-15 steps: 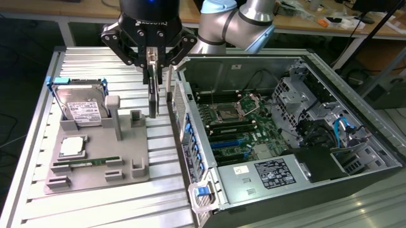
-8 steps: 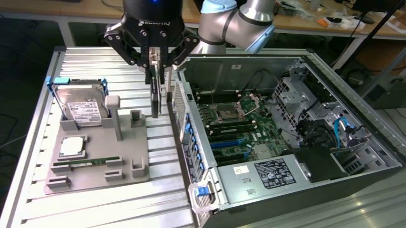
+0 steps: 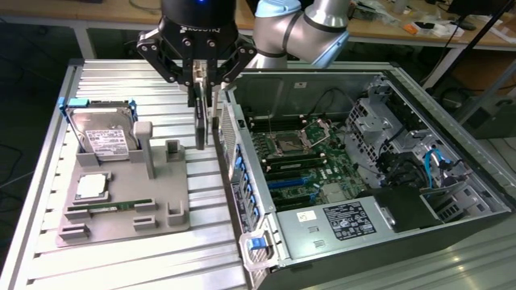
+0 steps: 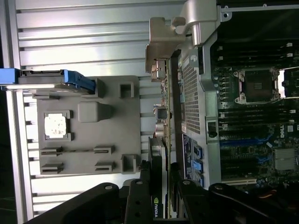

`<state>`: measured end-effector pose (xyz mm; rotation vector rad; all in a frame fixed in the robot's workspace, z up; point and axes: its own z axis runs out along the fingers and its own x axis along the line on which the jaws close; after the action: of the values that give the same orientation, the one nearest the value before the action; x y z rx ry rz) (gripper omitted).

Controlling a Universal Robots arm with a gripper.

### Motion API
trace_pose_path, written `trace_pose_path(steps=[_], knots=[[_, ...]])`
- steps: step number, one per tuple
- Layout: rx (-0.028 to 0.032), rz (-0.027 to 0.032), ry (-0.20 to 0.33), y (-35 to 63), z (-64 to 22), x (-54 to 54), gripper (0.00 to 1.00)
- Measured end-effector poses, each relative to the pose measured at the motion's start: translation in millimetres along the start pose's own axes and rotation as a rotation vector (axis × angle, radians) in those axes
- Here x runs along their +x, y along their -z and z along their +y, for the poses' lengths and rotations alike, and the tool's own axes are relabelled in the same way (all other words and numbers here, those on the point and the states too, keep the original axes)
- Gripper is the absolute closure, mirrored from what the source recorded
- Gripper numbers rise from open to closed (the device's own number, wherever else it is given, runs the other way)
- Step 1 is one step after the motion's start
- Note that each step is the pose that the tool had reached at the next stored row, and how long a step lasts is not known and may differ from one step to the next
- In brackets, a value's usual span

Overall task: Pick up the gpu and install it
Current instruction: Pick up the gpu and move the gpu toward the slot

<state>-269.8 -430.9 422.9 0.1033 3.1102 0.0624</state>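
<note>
Tool [image 3: 205,90] clamping gpu [image 3: 202,130], long axis vertical

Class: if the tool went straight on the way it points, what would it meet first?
Probably the ribbed table, in the strip between the grey fixture plate and the computer case. The gpu that the tool grips hangs lowest and would touch first. Depth is uncertain.

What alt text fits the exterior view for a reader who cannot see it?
The tool grips the gpu upright on edge, between a grey parts holder and an open computer case. The holder carries a hard drive, a processor chip and a memory stick; the case's motherboard lies exposed.
</note>
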Motion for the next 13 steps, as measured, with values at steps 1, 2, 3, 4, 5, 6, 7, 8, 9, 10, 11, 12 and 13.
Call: trace_pose_path(steps=[1, 2, 3, 4, 5, 6, 7, 8, 9, 10, 11, 12, 13], knots=[[-0.0001, -0.0001, 0.000, -0.1, 0.1, -0.8, 0.73], [0.0000, 0.0000, 0.000, -0.1, 0.2, -2.6, 0.73], [0.0000, 0.0000, 0.000, -0.1, 0.2, -3.7, 0.73], [-0.0001, -0.0001, 0.000, -0.2, 0.3, -4.6, 0.73], [0.0000, 0.0000, 0.000, -0.2, 0.4, -6.0, 0.73], [0.0000, 0.0000, 0.000, -0.2, 0.4, -6.9, 0.73], [0.0000, 0.0000, 0.000, -0.3, 0.5, -8.3, 0.73], [0.0000, 0.0000, 0.000, -0.3, 0.6, -9.3, 0.73], [-0.0001, 0.0000, 0.000, -0.3, 0.7, -10.1, 0.73], [-0.0001, 0.0000, 0.000, -0.4, 0.7, -11.0, 0.73], [-0.0001, 0.0000, 0.000, -0.4, 0.8, -12.3, 0.73], [0.0000, 0.0000, 0.000, -0.4, 0.9, -13.1, 0.73], [0.0000, 0.0000, 0.000, -0.4, 0.9, -14.1, 0.73]])
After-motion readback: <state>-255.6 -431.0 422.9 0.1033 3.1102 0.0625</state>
